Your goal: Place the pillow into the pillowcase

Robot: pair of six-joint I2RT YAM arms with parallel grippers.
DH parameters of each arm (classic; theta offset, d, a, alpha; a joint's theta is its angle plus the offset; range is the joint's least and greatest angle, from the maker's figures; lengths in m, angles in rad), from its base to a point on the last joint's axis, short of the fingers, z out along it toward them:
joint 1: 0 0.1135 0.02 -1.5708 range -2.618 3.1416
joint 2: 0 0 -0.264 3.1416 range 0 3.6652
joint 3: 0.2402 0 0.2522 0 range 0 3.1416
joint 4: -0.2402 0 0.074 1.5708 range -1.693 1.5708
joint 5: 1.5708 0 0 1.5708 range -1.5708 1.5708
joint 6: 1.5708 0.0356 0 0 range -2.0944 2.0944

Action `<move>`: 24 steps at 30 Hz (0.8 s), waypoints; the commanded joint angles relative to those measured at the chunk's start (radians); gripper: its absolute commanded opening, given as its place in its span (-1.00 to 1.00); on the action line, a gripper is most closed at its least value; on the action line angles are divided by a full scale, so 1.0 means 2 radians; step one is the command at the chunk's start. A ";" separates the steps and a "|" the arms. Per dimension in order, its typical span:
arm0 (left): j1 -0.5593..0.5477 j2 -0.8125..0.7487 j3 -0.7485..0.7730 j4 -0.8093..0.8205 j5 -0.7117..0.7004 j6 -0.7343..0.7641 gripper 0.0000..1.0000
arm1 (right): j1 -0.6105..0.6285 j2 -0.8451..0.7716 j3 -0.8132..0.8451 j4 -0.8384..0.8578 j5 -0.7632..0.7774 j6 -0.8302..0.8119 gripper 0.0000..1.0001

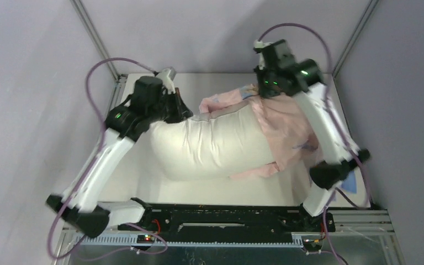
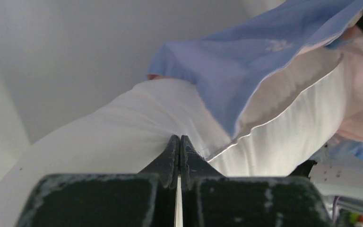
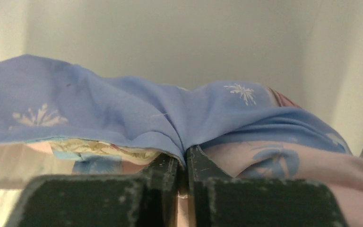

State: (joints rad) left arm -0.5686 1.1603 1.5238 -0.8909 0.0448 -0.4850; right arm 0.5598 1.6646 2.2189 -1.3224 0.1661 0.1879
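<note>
- When viewed from above, shows the pillow point(image 1: 215, 146) held up over the white table point(image 1: 138, 185), right end tucked into the pillowcase point(image 1: 290, 124), pink side up, left end bare.
- Puts the left gripper point(image 1: 181, 109) at the pillow's far left corner and the right gripper point(image 1: 265, 89) at the pillowcase's far edge. Fingers of both hidden under the wrists there.
- Takes in purple cables point(image 1: 95, 70) looping off both arms, a black rail point(image 1: 226, 212) along the near edge and grey walls point(image 1: 33, 110) close around.
- From the left wrist, catches the left gripper point(image 2: 179, 139) clenched, tips pressed together against the pillow's point(image 2: 118, 137) white cloth. Cannot tell whether any cloth is caught. Blue pillowcase point(image 2: 227, 71) hem draped just beyond.
- From the right wrist, finds the right gripper point(image 3: 185, 152) clamped on a fold of blue snowflake pillowcase point(image 3: 123, 109), pink side below.
</note>
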 commanded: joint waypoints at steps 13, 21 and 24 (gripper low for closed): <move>0.170 0.259 0.031 0.115 0.064 -0.010 -0.99 | -0.020 0.101 -0.002 0.206 0.076 -0.024 0.57; 0.183 0.252 0.048 0.103 0.027 0.010 -0.27 | -0.018 0.081 -0.117 0.276 0.096 -0.052 0.64; 0.188 0.218 0.035 0.104 -0.017 0.008 0.19 | -0.028 0.125 -0.119 0.276 0.098 -0.058 0.63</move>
State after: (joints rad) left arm -0.2081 1.6817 1.5566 -0.6708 0.1192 -0.4892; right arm 0.5201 1.7969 2.0090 -0.8223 0.3244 0.1101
